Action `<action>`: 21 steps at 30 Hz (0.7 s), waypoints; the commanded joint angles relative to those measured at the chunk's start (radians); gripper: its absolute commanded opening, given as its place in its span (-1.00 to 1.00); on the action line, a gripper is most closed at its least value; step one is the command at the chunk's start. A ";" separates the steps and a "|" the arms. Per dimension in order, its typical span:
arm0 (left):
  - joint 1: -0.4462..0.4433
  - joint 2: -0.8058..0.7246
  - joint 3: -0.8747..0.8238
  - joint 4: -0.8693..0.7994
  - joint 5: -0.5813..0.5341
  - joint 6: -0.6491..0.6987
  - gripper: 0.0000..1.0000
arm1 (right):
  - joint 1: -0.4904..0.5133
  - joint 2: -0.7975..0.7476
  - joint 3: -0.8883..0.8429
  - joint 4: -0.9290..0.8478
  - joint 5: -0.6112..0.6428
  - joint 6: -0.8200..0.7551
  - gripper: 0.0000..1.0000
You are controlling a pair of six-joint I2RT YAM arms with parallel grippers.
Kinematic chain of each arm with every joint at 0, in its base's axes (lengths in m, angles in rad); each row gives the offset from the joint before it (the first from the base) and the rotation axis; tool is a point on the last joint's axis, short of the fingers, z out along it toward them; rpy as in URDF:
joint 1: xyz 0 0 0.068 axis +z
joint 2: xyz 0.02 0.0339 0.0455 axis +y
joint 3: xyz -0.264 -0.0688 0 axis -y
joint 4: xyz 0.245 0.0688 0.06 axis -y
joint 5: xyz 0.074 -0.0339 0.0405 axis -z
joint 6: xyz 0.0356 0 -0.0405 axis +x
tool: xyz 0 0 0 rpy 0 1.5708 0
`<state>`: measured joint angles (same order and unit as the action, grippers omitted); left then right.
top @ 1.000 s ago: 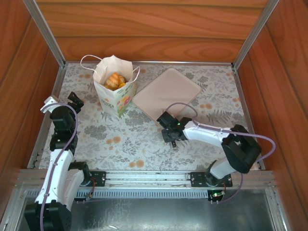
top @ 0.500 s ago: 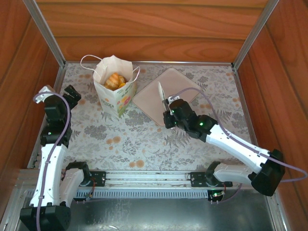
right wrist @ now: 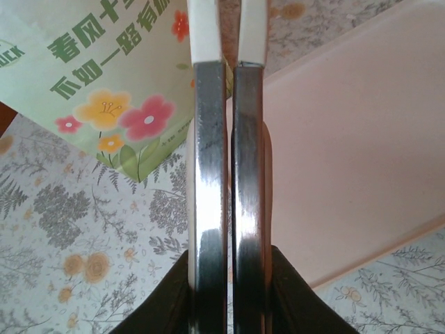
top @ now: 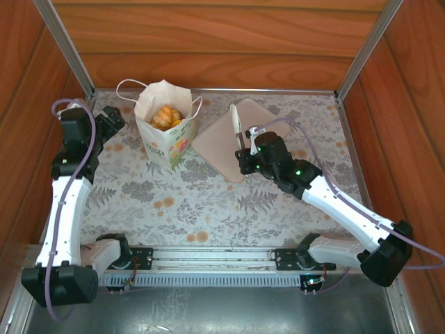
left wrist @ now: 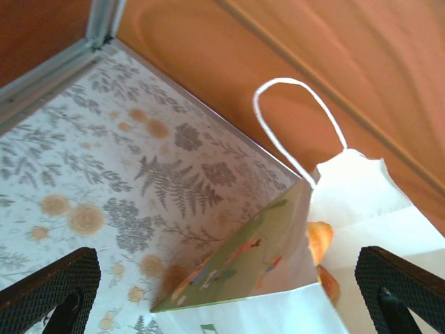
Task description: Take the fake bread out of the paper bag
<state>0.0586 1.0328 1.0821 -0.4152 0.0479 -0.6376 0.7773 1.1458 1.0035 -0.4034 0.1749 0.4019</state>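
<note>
I saw the floral table [top: 208, 205] with the pink tray [top: 215, 146] just right of the upright paper bag [top: 167, 142]. Left gripper [top: 113, 120] sat beside the bag, fingers wide apart. Right gripper [top: 245, 156] was clamped on tongs [top: 235, 123] over the tray. Fake bread [top: 165, 115] was inside the bag.

White paper bag [top: 169, 142] has green floral print, bread [top: 165, 115] is golden-orange, tray [top: 215, 142] pale pink, table [top: 195, 202] fern-patterned.

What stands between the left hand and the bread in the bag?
The bag itself: its paper wall lies between the open left hand, which is beside it, and the bread down inside. The bag's mouth is open on top, with nothing over it.
</note>
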 commanded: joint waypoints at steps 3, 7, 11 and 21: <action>0.003 0.102 0.066 -0.062 0.154 0.035 1.00 | -0.046 0.008 0.018 0.006 -0.118 0.017 -0.45; 0.000 0.158 0.098 -0.062 0.200 0.033 1.00 | -0.075 0.021 0.020 0.000 -0.155 0.018 -0.36; -0.020 0.199 0.131 -0.063 0.218 0.044 1.00 | -0.104 0.037 0.023 -0.002 -0.190 0.026 -0.19; -0.032 0.281 0.179 -0.063 0.214 0.071 1.00 | -0.131 0.049 0.029 -0.007 -0.241 0.040 -0.41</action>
<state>0.0292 1.2865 1.2350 -0.4614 0.2455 -0.5957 0.6529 1.2011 1.0035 -0.4225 -0.0357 0.4343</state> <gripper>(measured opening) 0.999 0.300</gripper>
